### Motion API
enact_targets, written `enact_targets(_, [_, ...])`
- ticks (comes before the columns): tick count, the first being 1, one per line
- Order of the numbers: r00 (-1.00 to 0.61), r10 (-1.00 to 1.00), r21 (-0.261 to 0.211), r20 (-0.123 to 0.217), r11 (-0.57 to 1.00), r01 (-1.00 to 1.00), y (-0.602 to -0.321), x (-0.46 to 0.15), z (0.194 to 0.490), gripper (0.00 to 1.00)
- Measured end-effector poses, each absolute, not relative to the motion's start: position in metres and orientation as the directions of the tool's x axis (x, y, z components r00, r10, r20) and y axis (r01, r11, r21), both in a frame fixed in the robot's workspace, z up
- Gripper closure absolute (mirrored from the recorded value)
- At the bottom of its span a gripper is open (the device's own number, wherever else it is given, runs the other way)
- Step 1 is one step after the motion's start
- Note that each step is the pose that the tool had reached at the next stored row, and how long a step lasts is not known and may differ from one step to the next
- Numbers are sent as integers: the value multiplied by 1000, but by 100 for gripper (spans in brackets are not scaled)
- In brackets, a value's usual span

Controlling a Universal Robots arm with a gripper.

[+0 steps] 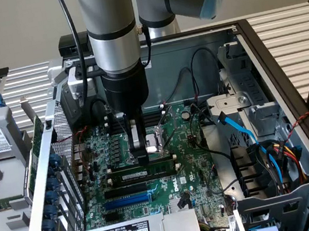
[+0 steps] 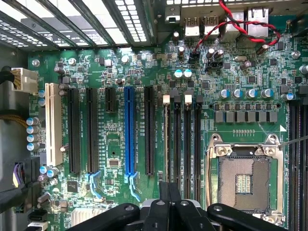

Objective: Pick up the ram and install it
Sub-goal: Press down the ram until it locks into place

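Exterior view: the gripper [image 1: 142, 157], fingers closed, presses down on the ram [image 1: 146, 173], which lies seated in a memory slot on the motherboard [image 1: 191, 168]. Wrist view: the closed gripper [image 2: 169, 192] sits directly over the ram [image 2: 167, 139], standing edge-on in its slot.

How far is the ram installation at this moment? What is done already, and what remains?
Done, by the look of it: the ram stands on edge in a memory slot of the motherboard. In hand: the shut gripper is at the ram's top edge, near its middle, apparently pressing on it rather than holding it. Left: full seating is unconfirmed, since I cannot tell whether the stick is pushed home and latched.
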State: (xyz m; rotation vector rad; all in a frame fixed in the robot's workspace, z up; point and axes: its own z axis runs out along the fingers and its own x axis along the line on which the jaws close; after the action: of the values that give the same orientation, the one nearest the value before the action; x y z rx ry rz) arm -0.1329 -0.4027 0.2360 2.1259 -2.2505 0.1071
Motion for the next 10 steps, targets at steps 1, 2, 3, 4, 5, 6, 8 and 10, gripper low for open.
enact_targets(1, [-58, -995, -20, 80, 56, -998, -403, -133, 236, 89])
enact_targets(2, [-58, -995, -20, 79, 56, -998, -403, -133, 236, 89])
enact_targets(3, [-58, -995, -20, 79, 56, -998, -403, -133, 235, 89])
enact_targets(4, [-57, -995, -20, 79, 56, -998, -403, -133, 235, 89])
enact_targets(5, [-58, -995, -20, 79, 56, -998, -403, -133, 234, 89])
enact_targets(6, [-57, -995, -20, 80, 56, -998, -403, -133, 234, 89])
enact_targets(8, [-58, -995, -20, 79, 56, -998, -403, -133, 234, 89])
enact_targets(10, [-58, -995, -20, 79, 56, -998, -403, -133, 234, 89])
